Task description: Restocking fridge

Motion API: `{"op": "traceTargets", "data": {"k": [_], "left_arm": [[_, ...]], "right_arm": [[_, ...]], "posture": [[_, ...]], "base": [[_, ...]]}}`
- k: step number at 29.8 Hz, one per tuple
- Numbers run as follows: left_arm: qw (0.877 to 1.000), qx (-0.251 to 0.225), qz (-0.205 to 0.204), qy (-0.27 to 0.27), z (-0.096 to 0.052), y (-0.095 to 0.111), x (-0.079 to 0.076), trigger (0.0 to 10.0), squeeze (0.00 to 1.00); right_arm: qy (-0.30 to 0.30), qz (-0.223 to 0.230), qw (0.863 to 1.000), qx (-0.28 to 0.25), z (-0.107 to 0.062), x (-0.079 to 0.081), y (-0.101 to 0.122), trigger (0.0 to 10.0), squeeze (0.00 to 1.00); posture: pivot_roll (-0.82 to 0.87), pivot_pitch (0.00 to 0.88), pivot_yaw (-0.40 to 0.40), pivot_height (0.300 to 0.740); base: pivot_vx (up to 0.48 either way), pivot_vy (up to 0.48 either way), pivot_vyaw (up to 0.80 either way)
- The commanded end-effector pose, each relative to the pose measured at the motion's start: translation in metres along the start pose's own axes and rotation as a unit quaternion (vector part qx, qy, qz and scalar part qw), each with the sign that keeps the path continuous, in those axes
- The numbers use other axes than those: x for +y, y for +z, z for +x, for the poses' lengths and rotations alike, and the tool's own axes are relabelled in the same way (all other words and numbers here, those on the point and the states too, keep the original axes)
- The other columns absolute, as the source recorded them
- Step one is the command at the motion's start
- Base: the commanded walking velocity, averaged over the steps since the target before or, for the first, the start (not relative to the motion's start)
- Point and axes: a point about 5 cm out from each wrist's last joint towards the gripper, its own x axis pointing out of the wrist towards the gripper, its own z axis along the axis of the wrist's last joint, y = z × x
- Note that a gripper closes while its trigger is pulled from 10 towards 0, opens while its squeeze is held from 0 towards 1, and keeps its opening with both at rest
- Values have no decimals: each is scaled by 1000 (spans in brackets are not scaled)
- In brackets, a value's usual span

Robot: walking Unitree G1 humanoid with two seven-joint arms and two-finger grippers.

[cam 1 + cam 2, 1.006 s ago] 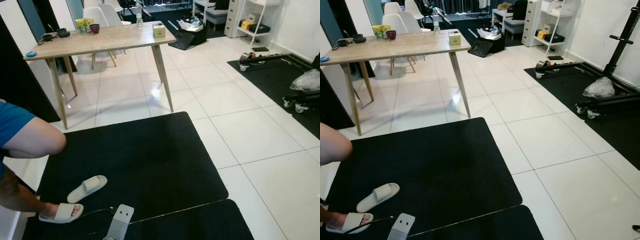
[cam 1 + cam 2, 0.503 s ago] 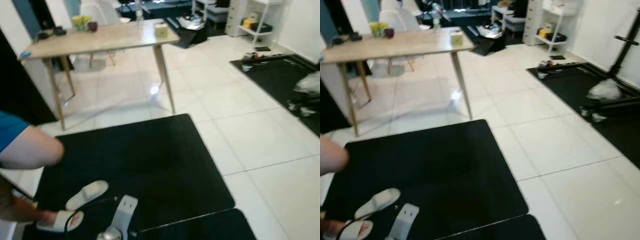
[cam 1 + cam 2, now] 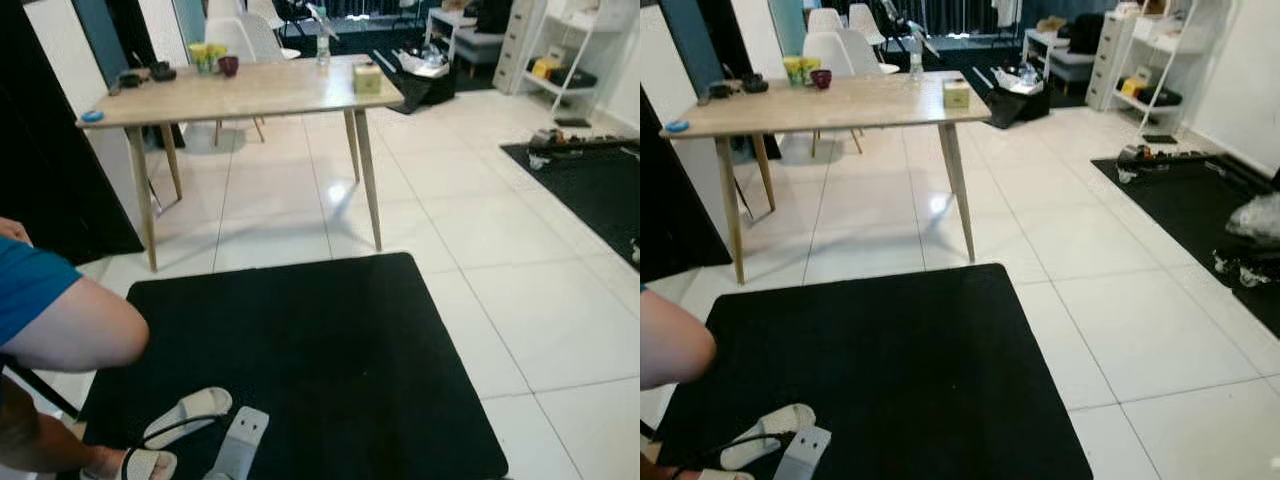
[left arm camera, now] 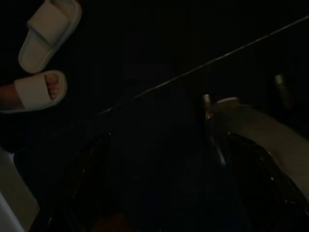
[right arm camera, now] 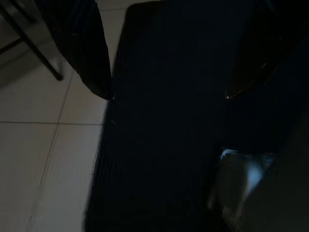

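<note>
Head stereo pair: looks forward and down from standing height across a black floor mat [image 3: 300,370] toward a wooden table [image 3: 820,105] farther off, both eyes sharing mat, table and white slippers [image 3: 187,415]. Left wrist camera: points down, close above the mat, sharing the slippers [image 4: 48,34]. Right wrist camera: points down at the mat's edge [image 5: 104,145] and tiles.

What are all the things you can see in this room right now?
Wooden table: one, light brown, standing on the white tiles ahead.
Maroon cup: one, on the table's far edge.
Water bottle: one, clear, on the table.
Small box: one, pale yellow-green, at the table's right end.
White chairs: four, behind the table.
Black mat: one, on the floor in front.
Slippers: two, white, on the mat, one worn.
Person's leg: one, blue shorts, at the left.
Left claw: one, black, above the mat.
Right claw: one, black, open, above the mat's edge.
</note>
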Motion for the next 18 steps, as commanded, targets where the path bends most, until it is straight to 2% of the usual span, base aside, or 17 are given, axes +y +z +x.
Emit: {"op": "traceTargets", "data": {"k": [1, 18], "left_arm": [[1000, -6, 7, 1, 0, 4, 0, 10000, 0], [1000, -8, -3, -2, 1, 4, -2, 10000, 0]], "right_arm": [[-8, -3, 1000, 1, -1, -6, -1, 10000, 0], [-10, -6, 1000, -1, -1, -10, 0, 10000, 0]], "posture": [[-20, 0, 4, 740], [-16, 0, -10, 740]], "base": [[345, 0, 0], [347, 0, 0]]}}
